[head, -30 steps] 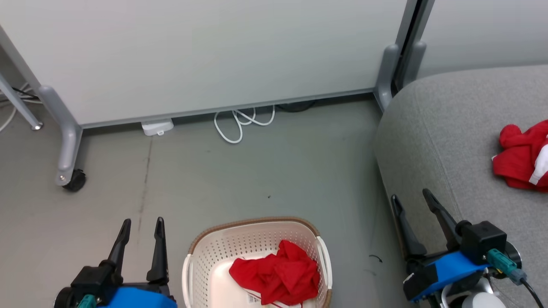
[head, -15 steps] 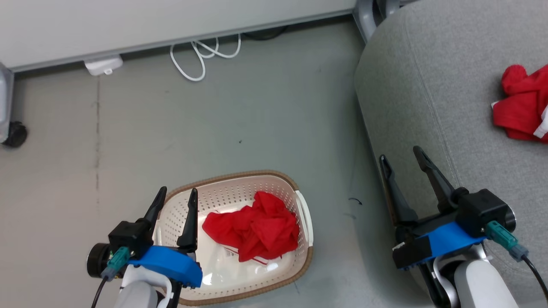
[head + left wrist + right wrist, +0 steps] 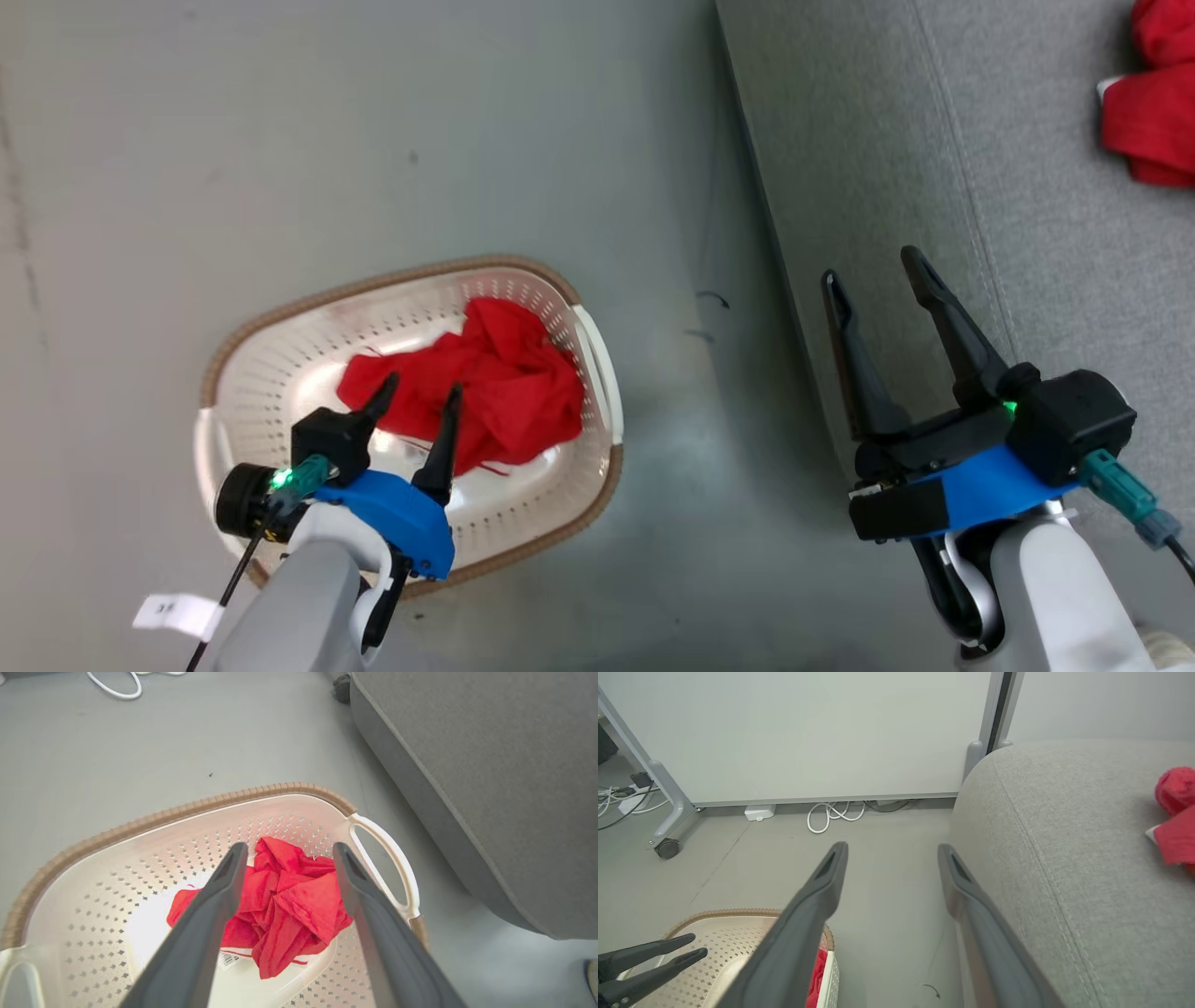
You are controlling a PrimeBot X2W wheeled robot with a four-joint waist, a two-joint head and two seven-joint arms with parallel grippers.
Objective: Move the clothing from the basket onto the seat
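Down in the basket (image 3: 280, 373) lies one crumpled red garment (image 3: 495, 373), bunched toward the end nearest the seat (image 3: 1027, 205), with a paper label (image 3: 227, 960) showing on the basket's bottom just beside it. The left hand (image 3: 421, 385) hangs over the basket with its two dark fingers spread apart and nothing between them; in the left wrist view the fingers stand either side of the heap of cloth. Whether the tips touch the fabric cannot be told.

A second red garment (image 3: 1153, 112), with a bit of white at its edge, rests on the grey seat, well apart from the basket.

The right hand (image 3: 869, 265) is open too, holding nothing. It hovers at the seat's rounded edge, fingers pointing along the line where cushion meets floor (image 3: 280, 140).

The basket stands on the grey floor near the seat's side, apart from it. In the right wrist view, a pale partition panel (image 3: 808, 732) on a castor (image 3: 668, 849) stands beyond, and a looped white cable (image 3: 833, 814) lies at its foot.
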